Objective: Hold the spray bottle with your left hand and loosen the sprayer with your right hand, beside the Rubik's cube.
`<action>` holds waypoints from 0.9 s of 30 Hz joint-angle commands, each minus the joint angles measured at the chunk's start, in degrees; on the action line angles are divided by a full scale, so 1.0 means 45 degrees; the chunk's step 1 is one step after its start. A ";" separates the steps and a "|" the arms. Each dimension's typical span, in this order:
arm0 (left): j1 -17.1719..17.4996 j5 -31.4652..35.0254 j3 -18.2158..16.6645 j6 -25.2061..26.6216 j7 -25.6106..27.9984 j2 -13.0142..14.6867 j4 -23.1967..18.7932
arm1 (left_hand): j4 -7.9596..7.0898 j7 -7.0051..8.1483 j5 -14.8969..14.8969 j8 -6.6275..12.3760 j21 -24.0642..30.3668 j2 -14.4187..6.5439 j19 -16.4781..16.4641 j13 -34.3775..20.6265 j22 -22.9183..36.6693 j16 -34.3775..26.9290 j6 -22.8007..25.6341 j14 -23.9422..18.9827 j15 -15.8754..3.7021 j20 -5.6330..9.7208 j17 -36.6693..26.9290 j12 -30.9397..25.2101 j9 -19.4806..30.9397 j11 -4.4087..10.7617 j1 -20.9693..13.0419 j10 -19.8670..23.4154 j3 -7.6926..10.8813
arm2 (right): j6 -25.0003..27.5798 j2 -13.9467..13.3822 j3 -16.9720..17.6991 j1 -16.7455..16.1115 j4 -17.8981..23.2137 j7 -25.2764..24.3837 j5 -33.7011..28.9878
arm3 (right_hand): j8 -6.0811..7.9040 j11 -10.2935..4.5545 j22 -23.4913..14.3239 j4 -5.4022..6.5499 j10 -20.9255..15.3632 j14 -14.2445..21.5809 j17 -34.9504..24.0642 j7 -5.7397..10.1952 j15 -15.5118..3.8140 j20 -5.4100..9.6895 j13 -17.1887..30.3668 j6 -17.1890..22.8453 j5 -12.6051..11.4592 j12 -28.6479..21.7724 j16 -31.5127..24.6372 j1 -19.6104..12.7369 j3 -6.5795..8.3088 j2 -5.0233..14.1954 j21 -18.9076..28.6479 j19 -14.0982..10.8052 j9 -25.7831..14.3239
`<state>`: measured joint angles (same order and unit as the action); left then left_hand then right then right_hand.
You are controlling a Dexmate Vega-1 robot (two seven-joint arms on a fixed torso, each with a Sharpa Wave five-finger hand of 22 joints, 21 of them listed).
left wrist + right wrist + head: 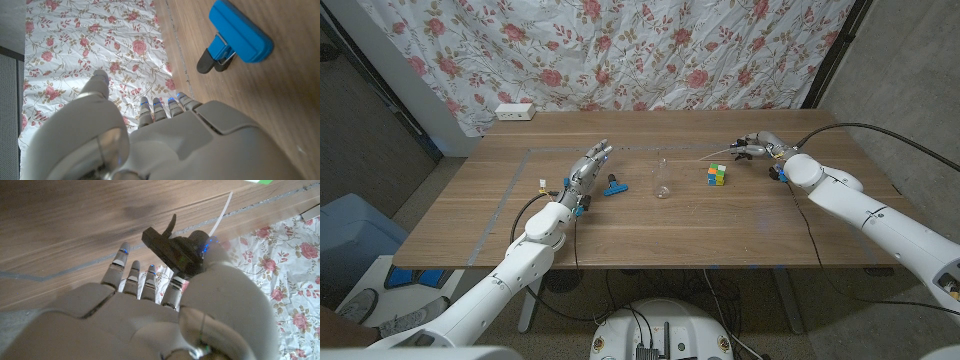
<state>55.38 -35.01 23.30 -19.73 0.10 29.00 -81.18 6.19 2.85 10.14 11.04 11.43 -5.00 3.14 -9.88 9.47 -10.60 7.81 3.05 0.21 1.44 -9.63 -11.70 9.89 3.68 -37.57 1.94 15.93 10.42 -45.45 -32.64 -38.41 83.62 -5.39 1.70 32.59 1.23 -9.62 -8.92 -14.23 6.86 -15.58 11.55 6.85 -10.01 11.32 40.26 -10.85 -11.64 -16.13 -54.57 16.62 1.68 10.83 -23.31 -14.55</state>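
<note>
Beside Rubik's cube [718, 175], clear bottle [662, 180] standing bare on bench [740, 232], ungripped. Sprayer [176, 250] already off, pinched in right robot hand [761, 150]. Left robot hand [586, 176] open near blue clip [614, 186].

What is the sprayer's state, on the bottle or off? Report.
Off. The right hand holds the black sprayer, tube trailing, well apart from the bottle, which stands upright by the cube.

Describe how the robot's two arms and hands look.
Both arms are glossy white, rounded shells. The left hand and right hand are light grey, with silvery fingers lit by small blue lights. Black cables run along both arms beside the wrists.
</note>
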 commanded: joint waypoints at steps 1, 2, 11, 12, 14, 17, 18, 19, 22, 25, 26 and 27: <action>0.0011 -0.0082 -0.0016 0.0039 -0.0038 -0.0015 0.0062 | -0.0095 -0.0002 -0.0021 0.0038 0.0008 -0.0038 -0.0063 -0.0035 0.0051 -0.0019 0.0130 -0.0027 -0.0014 0.0005 0.0013 -0.0079 0.0031 0.0086 0.0117 0.0096 0.0008 | 0.0258 -0.0036 -0.0088 0.0051 0.0123 0.0130 0.0052 | -0.0155 0.0046 -0.0001 -0.0018 0.0110 -0.0105 -0.0023 0.0024 0.0088 0.0084 0.0075 -0.0320 0.0015 0.0051 0.0038 0.0048 -0.0018 -0.0078 -0.0047 0.0018 0.0045; 0.0009 -0.0089 -0.0015 0.0034 -0.0050 -0.0019 0.0073 | -0.0097 -0.0003 -0.0021 0.0036 0.0005 -0.0049 -0.0067 -0.0035 0.0051 -0.0017 0.0140 -0.0035 -0.0013 0.0007 0.0013 -0.0077 0.0031 0.0077 0.0132 0.0104 0.0008 | 0.0188 -0.0065 -0.0098 0.0051 0.0122 0.0167 0.0049 | -0.0198 0.0039 -0.0001 -0.0022 0.0136 -0.0148 -0.0023 0.0050 0.0078 0.0085 0.0075 -0.0400 0.0021 0.0059 0.0057 0.0048 -0.0021 -0.0093 -0.0052 0.0036 0.0064; 0.0099 -0.0119 -0.0056 -0.0039 -0.0042 -0.0009 0.0061 | -0.0098 -0.0008 -0.0020 0.0011 -0.0006 -0.0128 -0.0115 -0.0035 0.0052 -0.0001 0.0171 -0.0085 -0.0052 0.0002 0.0017 -0.0056 0.0031 0.0094 0.0231 0.0144 0.0008 | 0.0140 -0.0184 -0.0106 0.0020 0.0258 0.0318 0.0074 | -0.1015 0.0224 -0.0004 0.0039 0.0636 -0.0425 -0.0016 0.0112 0.0259 -0.0065 0.0084 -0.1886 0.0065 0.0157 0.0229 0.0412 -0.0290 -0.0627 -0.0075 0.0250 0.0350; 0.0116 -0.0124 -0.0064 -0.0036 -0.0038 0.0004 0.0043 | -0.0098 -0.0009 -0.0020 0.0008 -0.0007 -0.0135 -0.0119 -0.0035 0.0052 0.0002 0.0172 -0.0085 -0.0053 0.0001 0.0018 -0.0054 0.0031 0.0094 0.0240 0.0146 0.0008 | 0.0211 -0.0179 -0.0093 0.0012 0.0297 0.0317 0.0095 | -0.1080 0.0250 -0.0005 0.0053 0.0698 -0.0471 -0.0019 0.0126 0.0287 -0.0060 0.0085 -0.1978 0.0048 0.0166 0.0252 0.0461 -0.0315 -0.0665 -0.0081 0.0285 0.0377; 0.0147 -0.0132 -0.0080 -0.0041 -0.0034 0.0024 0.0016 | -0.0097 -0.0006 -0.0020 0.0008 -0.0010 -0.0143 -0.0118 -0.0035 0.0052 0.0004 0.0181 -0.0088 -0.0052 0.0000 0.0018 -0.0053 0.0031 0.0102 0.0249 0.0153 0.0009 | 0.0141 -0.0197 -0.0087 0.0010 0.0293 0.0386 0.0135 | -0.1414 0.0263 -0.0006 0.0102 0.0835 -0.0617 -0.0031 0.0074 0.0319 -0.0020 0.0088 -0.2551 -0.0030 0.0162 0.0321 0.0615 -0.0381 -0.0750 -0.0097 0.0428 0.0470; 0.0201 -0.0148 -0.0104 -0.0019 -0.0011 0.0061 -0.0040 | -0.0096 -0.0002 -0.0019 0.0000 -0.0014 -0.0163 -0.0127 -0.0035 0.0052 0.0010 0.0185 -0.0096 -0.0058 0.0008 0.0019 -0.0051 0.0031 0.0111 0.0273 0.0170 0.0009 | 0.0094 -0.0235 -0.0094 0.0023 0.0307 0.0520 0.0176 | -0.1729 0.0300 -0.0007 0.0141 0.0984 -0.0720 -0.0034 0.0021 0.0356 -0.0030 0.0090 -0.3046 -0.0098 0.0162 0.0378 0.0772 -0.0455 -0.0843 -0.0088 0.0498 0.0557; 0.0220 -0.0164 -0.0114 -0.0021 -0.0006 0.0063 -0.0053 | -0.0096 -0.0006 -0.0019 -0.0002 -0.0017 -0.0170 -0.0126 -0.0035 0.0052 0.0014 0.0186 -0.0092 -0.0056 0.0008 0.0019 -0.0048 0.0031 0.0110 0.0282 0.0172 0.0009 | 0.0032 -0.0246 -0.0085 0.0021 0.0295 0.0577 0.0216 | -0.2084 0.0322 -0.0008 0.0181 0.1212 -0.0848 -0.0040 0.0020 0.0437 -0.0055 0.0091 -0.3655 -0.0174 0.0190 0.0441 0.0931 -0.0522 -0.0924 -0.0082 0.0574 0.0628; 0.0232 -0.0173 -0.0119 -0.0018 -0.0011 0.0071 -0.0060 | -0.0096 -0.0010 -0.0019 -0.0003 -0.0017 -0.0176 -0.0133 -0.0035 0.0052 0.0018 0.0190 -0.0088 -0.0060 0.0011 0.0019 -0.0044 0.0031 0.0107 0.0290 0.0169 0.0010 | 0.0040 -0.0249 -0.0085 0.0019 0.0305 0.0583 0.0217 | -0.2180 0.0346 -0.0008 0.0190 0.1237 -0.0862 -0.0041 -0.0030 0.0456 -0.0056 0.0091 -0.3811 -0.0195 0.0181 0.0450 0.0973 -0.0540 -0.0942 -0.0105 0.0656 0.0646; 0.0262 -0.0197 -0.0132 0.0017 -0.0017 0.0103 -0.0088 | -0.0096 -0.0008 -0.0018 -0.0006 -0.0019 -0.0191 -0.0140 -0.0035 0.0052 0.0022 0.0198 -0.0094 -0.0061 0.0013 0.0020 -0.0040 0.0031 0.0100 0.0309 0.0175 0.0010 | -0.0076 -0.0280 -0.0072 0.0026 0.0273 0.0739 0.0305 | -0.2625 0.0393 -0.0010 0.0253 0.1578 -0.1087 -0.0050 -0.0147 0.0583 -0.0090 0.0092 -0.4505 -0.0331 0.0215 0.0558 0.1256 -0.0663 -0.1106 -0.0114 0.0837 0.0719; 0.0273 -0.0223 -0.0144 0.0007 -0.0047 0.0112 -0.0079 | -0.0097 -0.0025 -0.0017 -0.0008 -0.0026 -0.0218 -0.0142 -0.0035 0.0052 0.0028 0.0220 -0.0100 -0.0061 0.0015 0.0021 -0.0031 0.0032 0.0089 0.0341 0.0178 0.0010 | -0.0112 -0.0313 -0.0033 -0.0013 0.0297 0.0797 0.0382 | -0.2996 0.0419 -0.0011 0.0327 0.1790 -0.1275 -0.0063 -0.0247 0.0671 -0.0129 0.0090 -0.5069 -0.0476 0.0205 0.0638 0.1536 -0.0784 -0.1236 -0.0123 0.1008 0.0767; 0.0272 -0.0234 -0.0150 -0.0020 -0.0068 0.0106 -0.0061 | -0.0097 -0.0031 -0.0016 -0.0011 -0.0027 -0.0227 -0.0149 -0.0035 0.0052 0.0030 0.0223 -0.0104 -0.0067 0.0012 0.0021 -0.0028 0.0032 0.0097 0.0352 0.0182 0.0010 | -0.0146 -0.0312 0.0012 -0.0053 0.0304 0.0780 0.0445 | -0.3132 0.0400 -0.0011 0.0367 0.1941 -0.1331 -0.0071 -0.0295 0.0704 -0.0133 0.0087 -0.5238 -0.0555 0.0223 0.0660 0.1676 -0.0847 -0.1296 -0.0118 0.1068 0.0786; 0.0267 -0.0251 -0.0158 -0.0041 -0.0087 0.0097 -0.0041 | -0.0097 -0.0032 -0.0016 -0.0011 -0.0027 -0.0231 -0.0150 -0.0035 0.0053 0.0028 0.0224 -0.0110 -0.0060 0.0009 0.0021 -0.0027 0.0032 0.0093 0.0357 0.0182 0.0011 | -0.0176 -0.0308 0.0058 -0.0082 0.0296 0.0794 0.0528 | -0.3283 0.0407 -0.0011 0.0407 0.1999 -0.1353 -0.0078 -0.0356 0.0719 -0.0150 0.0084 -0.5463 -0.0624 0.0210 0.0666 0.1806 -0.0903 -0.1342 -0.0123 0.1138 0.0801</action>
<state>56.21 -35.75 22.86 -19.67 -0.02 29.22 -81.26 6.02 2.97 10.14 11.04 11.42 -6.09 2.52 -9.88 9.47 -10.60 8.31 2.86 0.00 1.44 -9.32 -11.70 9.89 3.99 -36.48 2.24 15.74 10.68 -46.47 -33.03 -38.28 84.80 -3.01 2.60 19.03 3.14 -9.62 -7.34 -6.07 1.50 -15.58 10.42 9.95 -10.55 11.63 17.42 -12.87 -10.80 -13.28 -47.54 13.09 -4.10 10.37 -18.88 -10.95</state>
